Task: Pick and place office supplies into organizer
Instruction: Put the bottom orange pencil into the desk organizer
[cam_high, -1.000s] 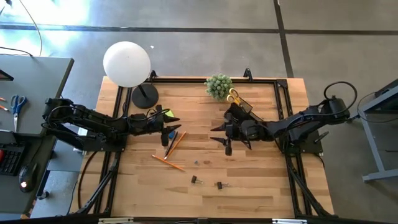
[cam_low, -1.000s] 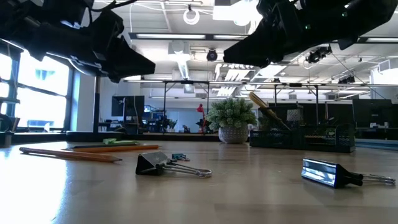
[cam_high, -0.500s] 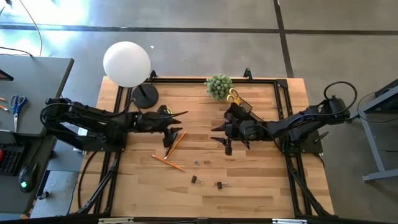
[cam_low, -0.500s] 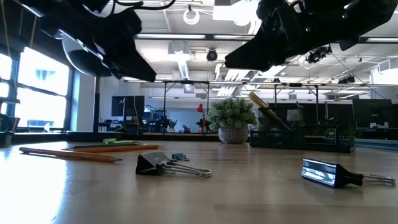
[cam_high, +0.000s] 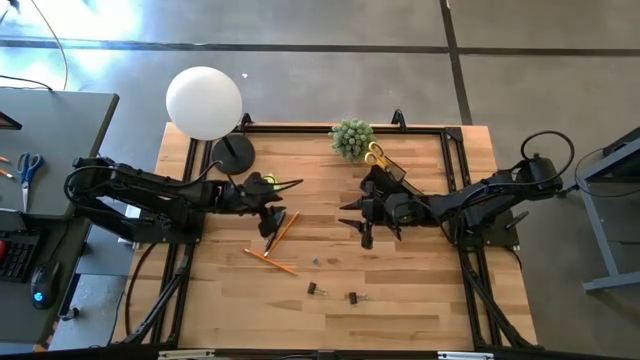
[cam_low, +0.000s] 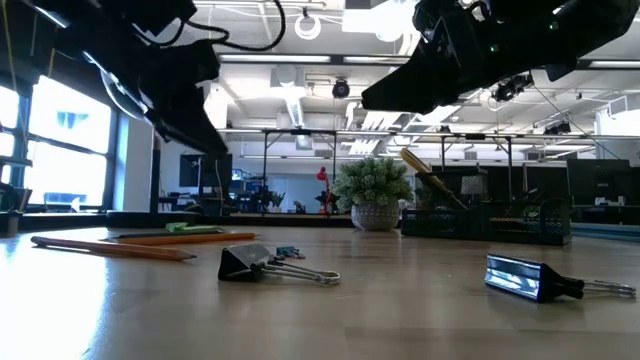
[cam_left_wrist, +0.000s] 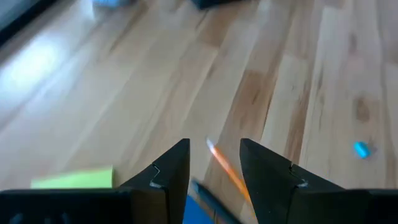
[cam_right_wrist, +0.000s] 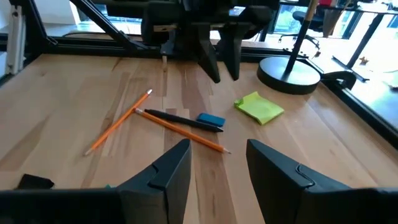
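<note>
My left gripper (cam_high: 282, 200) (cam_left_wrist: 214, 163) hangs open above the orange pencils (cam_high: 281, 231) (cam_right_wrist: 118, 130), dark pen (cam_right_wrist: 180, 119) and small blue block (cam_right_wrist: 211, 119), touching none of them. The lime-green sticky-note pad (cam_right_wrist: 259, 107) (cam_left_wrist: 74, 179) lies flat beside them, near the lamp base. My right gripper (cam_high: 361, 222) (cam_right_wrist: 217, 163) is open and held above the table's middle, in front of the black organizer (cam_high: 392, 172) (cam_low: 480, 220). Yellow-handled scissors (cam_high: 374, 154) stick up out of the organizer. Two binder clips (cam_high: 315, 289) (cam_high: 353, 297) lie nearer the near edge.
A white globe lamp (cam_high: 204, 102) with a round black base (cam_high: 232, 155) stands at the far left. A green potted plant (cam_high: 351, 138) sits at the far edge beside the organizer. Both orange pencils lie left of the clips. Bare wood shows along the near edge.
My left gripper has moved a little lower, turned about its wrist and tipped its fingers downward over the pencils. My right arm has kept still, and nothing on the table has shifted.
</note>
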